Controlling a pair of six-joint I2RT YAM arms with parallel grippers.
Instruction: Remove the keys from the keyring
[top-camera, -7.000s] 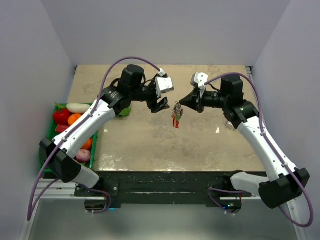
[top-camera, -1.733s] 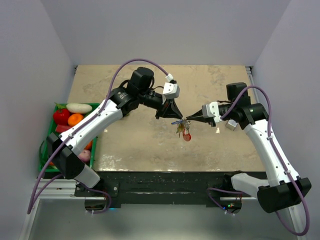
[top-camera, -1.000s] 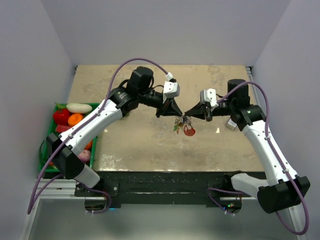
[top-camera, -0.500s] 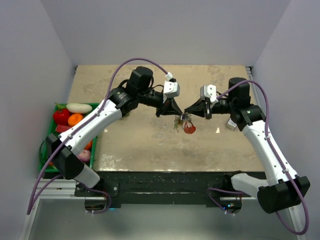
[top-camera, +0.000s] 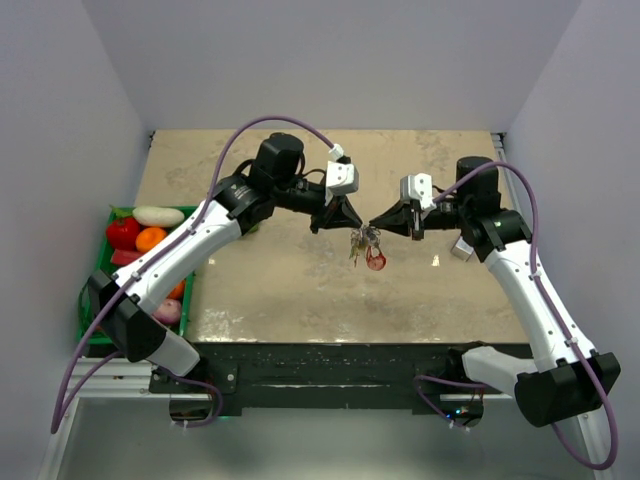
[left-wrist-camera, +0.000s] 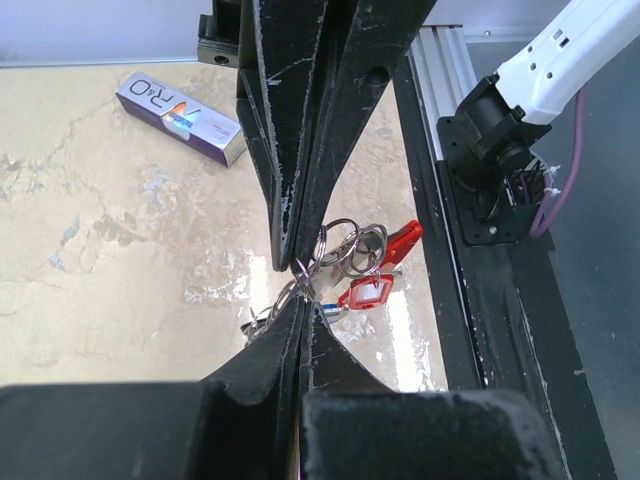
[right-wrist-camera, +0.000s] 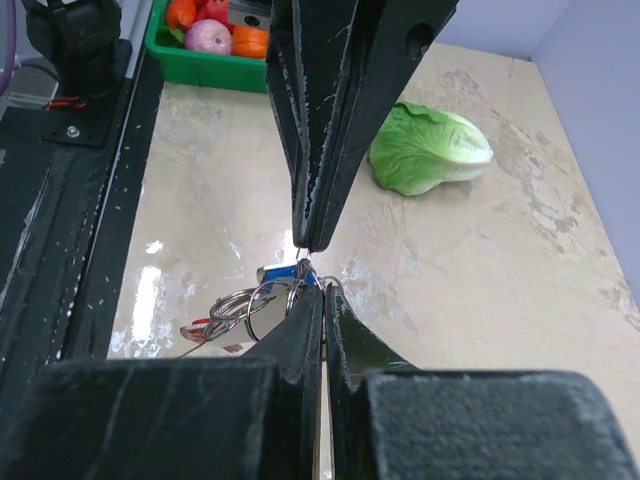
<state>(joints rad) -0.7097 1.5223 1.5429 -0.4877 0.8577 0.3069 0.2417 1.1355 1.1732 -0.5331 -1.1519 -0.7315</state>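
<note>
The keyring hangs above the table's middle, pinched from both sides. My left gripper is shut on a silvery ring from the left, and my right gripper is shut on it from the right, tip to tip. Below the two tips dangle the keys and a red oval fob. In the left wrist view my gripper meets the right fingers, with looped rings and red tags beside them. The right wrist view shows my gripper, rings and a blue tag.
A green bin of toy fruit and vegetables sits on the table's left end. A lettuce leaf lies behind the left arm. A purple-and-white box rests near the right arm. The black rail runs along the near edge.
Seven seconds ago only the right gripper held the bunch; the left has since closed on it. Over the last second the right wrist sank slightly and the fob swung a little.
</note>
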